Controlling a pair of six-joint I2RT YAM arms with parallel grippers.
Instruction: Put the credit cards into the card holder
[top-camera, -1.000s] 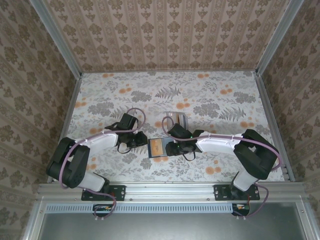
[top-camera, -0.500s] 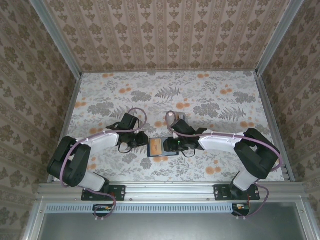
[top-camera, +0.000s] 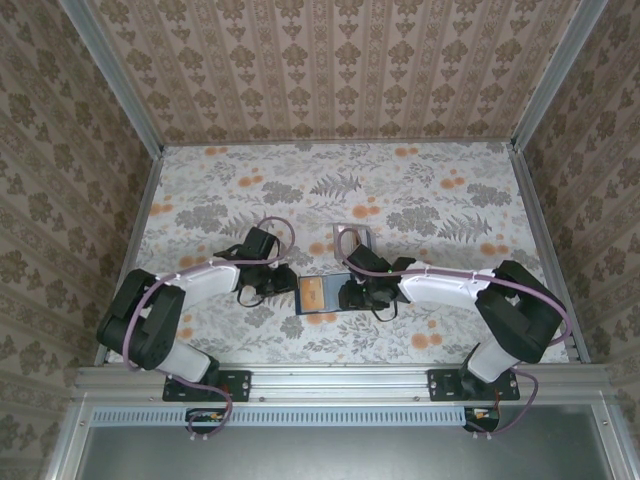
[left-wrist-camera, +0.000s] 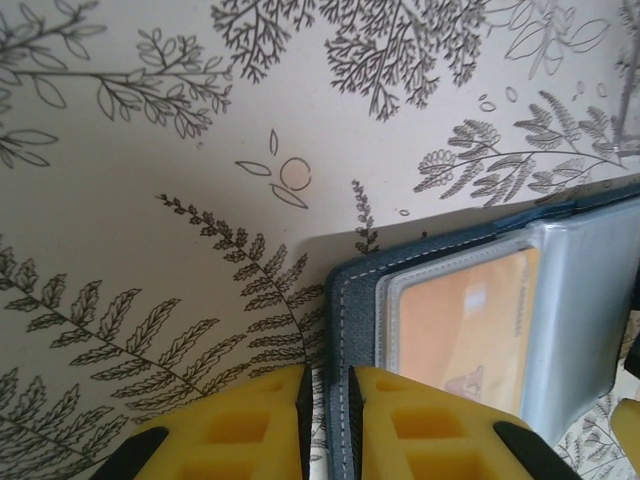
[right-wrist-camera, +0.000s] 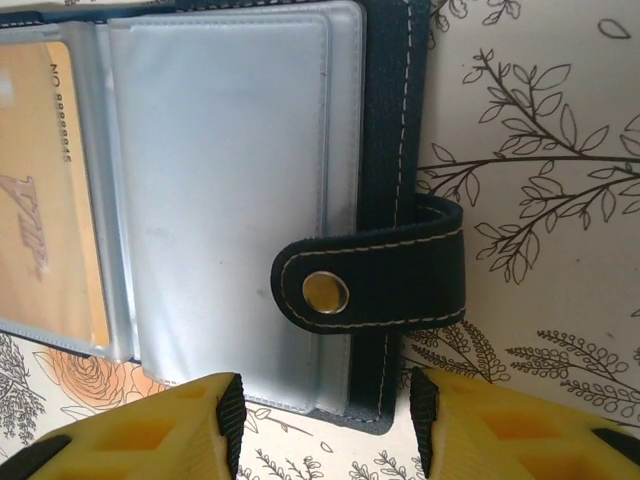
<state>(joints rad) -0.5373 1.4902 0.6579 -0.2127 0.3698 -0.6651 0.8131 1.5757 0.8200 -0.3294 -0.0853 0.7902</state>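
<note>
Navy card holder (top-camera: 322, 294) lies open on the floral table (top-camera: 450, 200), close to the front edge, approx. mid-width, btwn the two arms. Orange card (left-wrist-camera: 460, 320) sits in a see-through pocket on the holder's left half; the clear sleeve (right-wrist-camera: 220, 180) beside it looks blank. Snap strap (right-wrist-camera: 400, 280) is folded over the right edge. L gripper (left-wrist-camera: 327, 375) — jaws narrow, nipping the holder's stitched left border. R gripper (right-wrist-camera: 325, 395) — jaws wide, over the strap side, gripping nothing. Silvery rack (top-camera: 352, 238) stands just behind, toward table centre.
</note>
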